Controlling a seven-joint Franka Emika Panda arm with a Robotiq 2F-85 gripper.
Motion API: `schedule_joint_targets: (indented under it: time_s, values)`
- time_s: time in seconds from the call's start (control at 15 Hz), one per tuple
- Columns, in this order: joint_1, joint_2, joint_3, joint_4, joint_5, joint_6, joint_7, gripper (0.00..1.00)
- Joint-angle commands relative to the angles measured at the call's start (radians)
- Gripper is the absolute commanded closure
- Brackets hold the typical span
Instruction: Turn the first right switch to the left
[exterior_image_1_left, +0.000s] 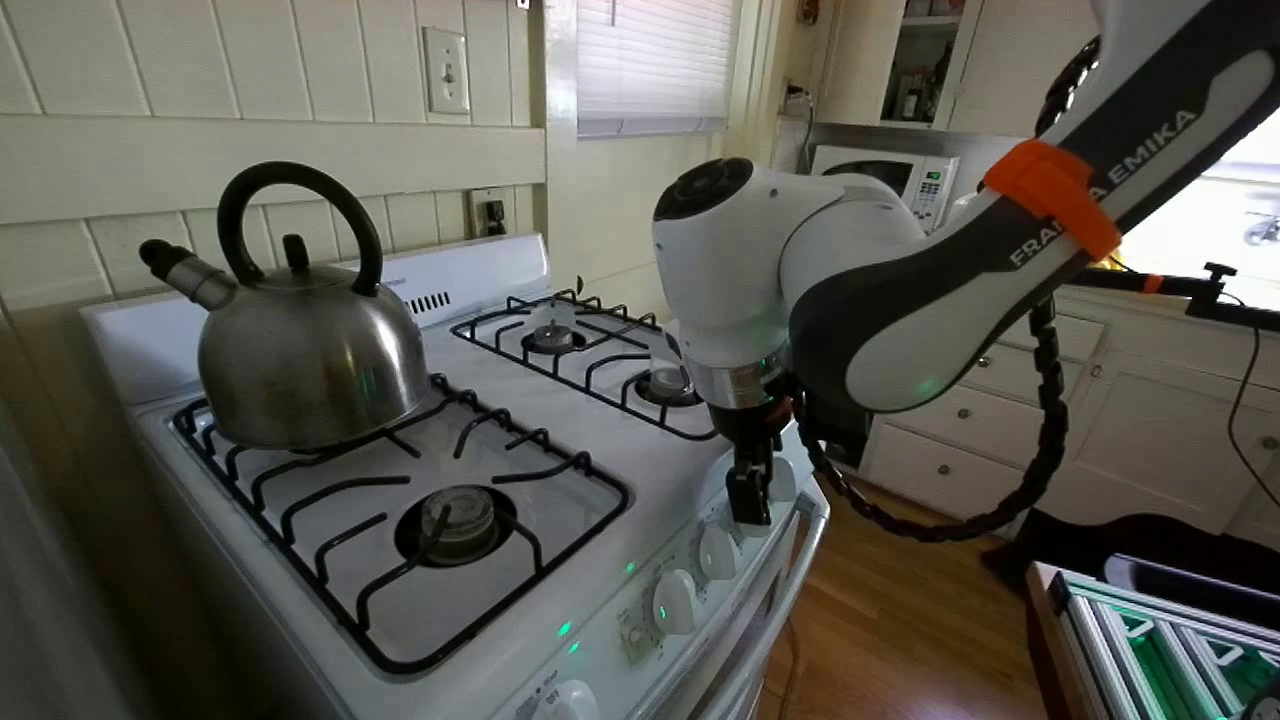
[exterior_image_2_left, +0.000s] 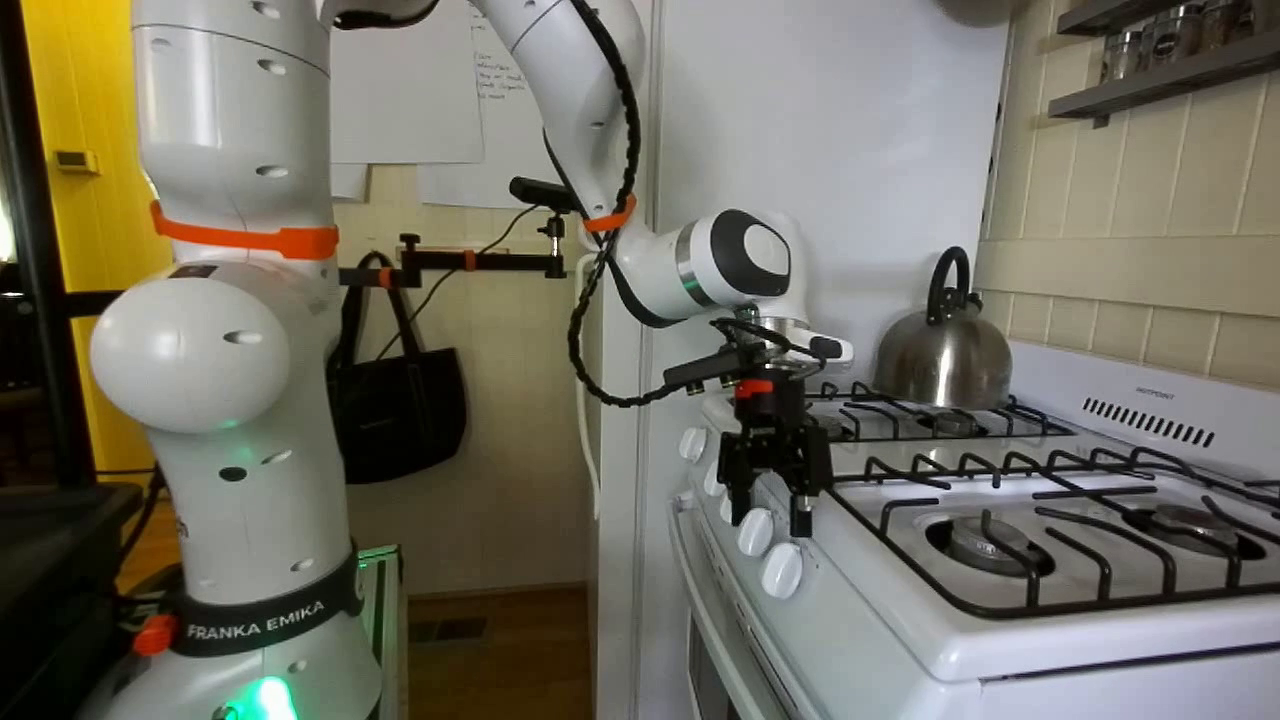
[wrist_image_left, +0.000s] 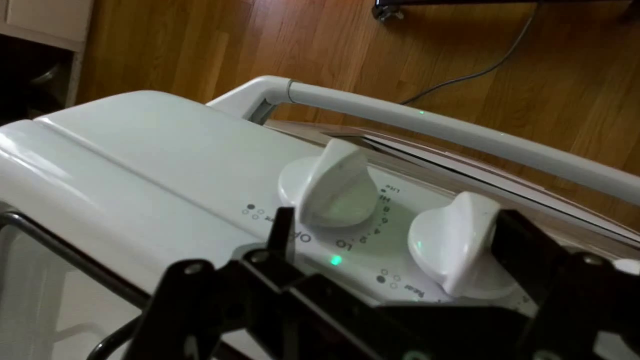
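Shift the spread, empty claw (exterior_image_2_left: 770, 520), seemingly nearer the neighbouring knob (wrist_image_left: 457, 247), along the front edge of the stove (exterior_image_1_left: 590, 420) to the first right switch (wrist_image_left: 335, 192), at the row's end by the front right corner. Straddle its raised ridge (wrist_image_left: 327, 172) squarely with both fingers (wrist_image_left: 282, 229), then lower, close gently and twist left about its centre, without dragging sideways or brushing that neighbour.

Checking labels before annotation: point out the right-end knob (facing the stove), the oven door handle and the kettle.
Right-end knob (wrist_image_left: 325, 187): wrist view, on its raised grip.
Oven door handle (wrist_image_left: 450, 128): wrist view, on the bar.
Kettle (exterior_image_1_left: 310, 360): in an exterior view, on the metal body.
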Motion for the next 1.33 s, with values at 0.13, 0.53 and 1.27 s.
schedule_joint_targets:
  time_s: [0.13,0.53,1.27]
  values:
    - [-0.011,0.010,-0.020,0.012,0.012,-0.003,0.035,0.08]
    - [-0.011,-0.047,-0.021,-0.005,0.029,-0.044,0.083,0.00]
    - [-0.052,-0.077,-0.059,-0.026,0.098,-0.053,0.069,0.06]
